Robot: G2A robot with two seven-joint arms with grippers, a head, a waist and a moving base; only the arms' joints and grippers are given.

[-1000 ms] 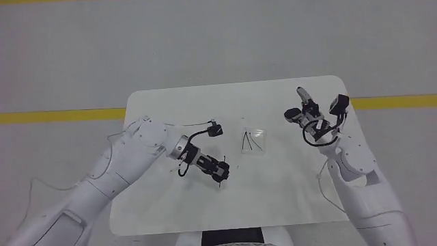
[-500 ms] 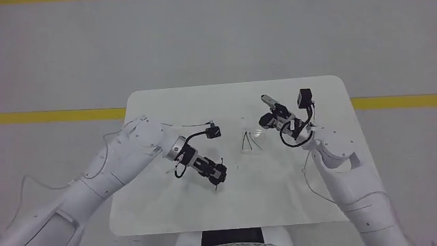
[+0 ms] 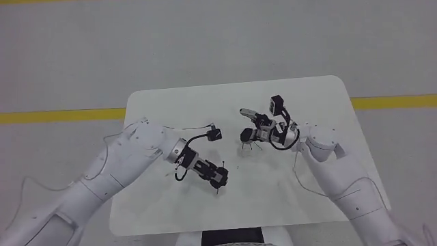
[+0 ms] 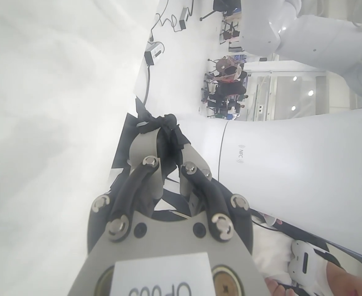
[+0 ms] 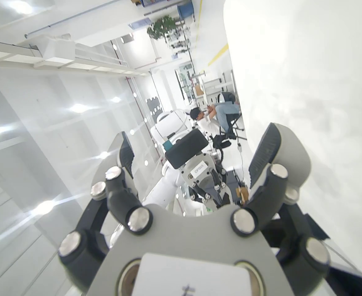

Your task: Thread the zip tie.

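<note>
Nearby, the left claw (image 3: 217,175) is clamped on what seems a thin black zip tie (image 3: 218,186): light, springy and slippery, best pinched near its head. At its 1 o'clock lie loose zip ties (image 3: 250,146), with the right claw (image 3: 245,124) spread wide above them. Beyond, the worktop (image 3: 307,96) leaves open room toward 12 o'clock.

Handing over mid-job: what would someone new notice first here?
The right gripper, jaws wide open, hangs over the loose black zip ties at the middle of the white table. Next comes the left gripper, shut, well above the table on the side nearer the robot.
</note>
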